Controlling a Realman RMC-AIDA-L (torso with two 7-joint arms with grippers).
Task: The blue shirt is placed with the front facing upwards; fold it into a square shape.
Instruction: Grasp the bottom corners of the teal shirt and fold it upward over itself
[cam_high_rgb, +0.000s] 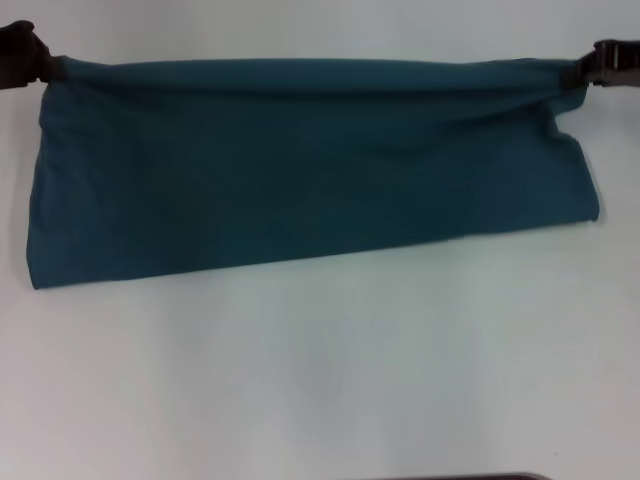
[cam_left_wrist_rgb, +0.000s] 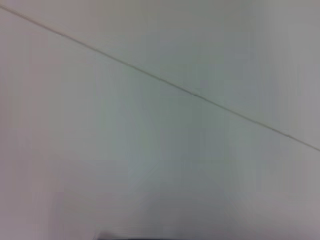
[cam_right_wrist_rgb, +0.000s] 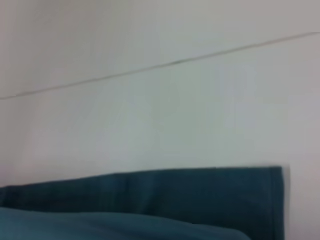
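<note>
Overhead, the blue shirt (cam_high_rgb: 310, 165) stretches wide across the white tabletop (cam_high_rgb: 320, 370), its far edge pulled taut between the left end effector (cam_high_rgb: 45, 68) and the right end effector (cam_high_rgb: 588, 72), each clenched on a far corner. The left wrist view shows bare tabletop (cam_left_wrist_rgb: 150, 165). The right wrist view shows a folded shirt edge (cam_right_wrist_rgb: 165, 195).

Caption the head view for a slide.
Left tool and right tool hold the blue shirt stretched over the white table.
</note>
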